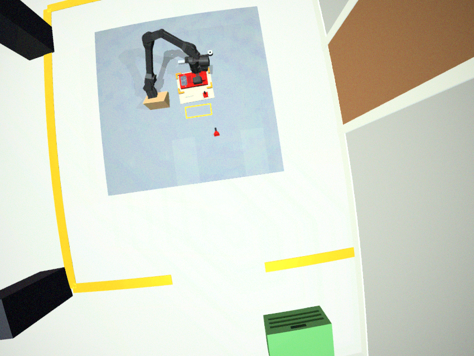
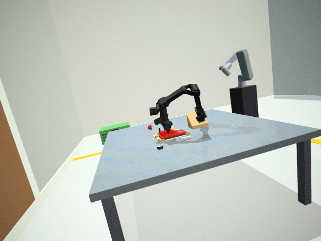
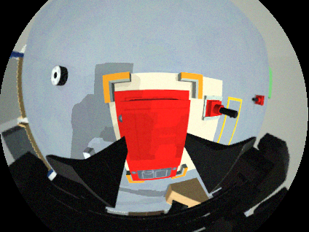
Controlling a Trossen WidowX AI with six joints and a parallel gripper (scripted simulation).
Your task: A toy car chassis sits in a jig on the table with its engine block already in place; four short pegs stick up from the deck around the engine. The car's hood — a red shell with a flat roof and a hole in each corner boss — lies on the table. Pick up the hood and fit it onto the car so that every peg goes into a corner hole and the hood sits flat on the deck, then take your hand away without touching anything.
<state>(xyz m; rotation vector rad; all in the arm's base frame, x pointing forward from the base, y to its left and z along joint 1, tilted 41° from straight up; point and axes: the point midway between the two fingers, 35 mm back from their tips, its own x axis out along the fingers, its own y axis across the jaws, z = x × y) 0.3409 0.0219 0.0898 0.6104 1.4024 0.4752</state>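
Observation:
My gripper [image 1: 197,79] [image 2: 168,131] [image 3: 155,136] is shut on the red hood [image 2: 162,133] [image 3: 154,124], one finger on each long side. The hood is low over the red chassis [image 1: 189,84] [image 2: 176,133] [image 3: 153,94], roughly lined up with it. No clear gap shows between them in the exterior view. The chassis sits in the cream jig [image 1: 195,96] [image 3: 160,80] with orange corner brackets. The engine, the pegs and the corner holes are hidden, so I cannot tell whether the pegs are in the holes or the hood is fully flat.
A red part with a black stem [image 1: 205,94] [image 3: 214,109] stands on the jig plate; a similar part [image 1: 216,133] [image 2: 149,127] lies farther off. A wheel [image 2: 159,147] [image 3: 58,75] and a white bar [image 2: 185,138] lie beside the jig. A wooden block [image 1: 158,100] supports the arm base.

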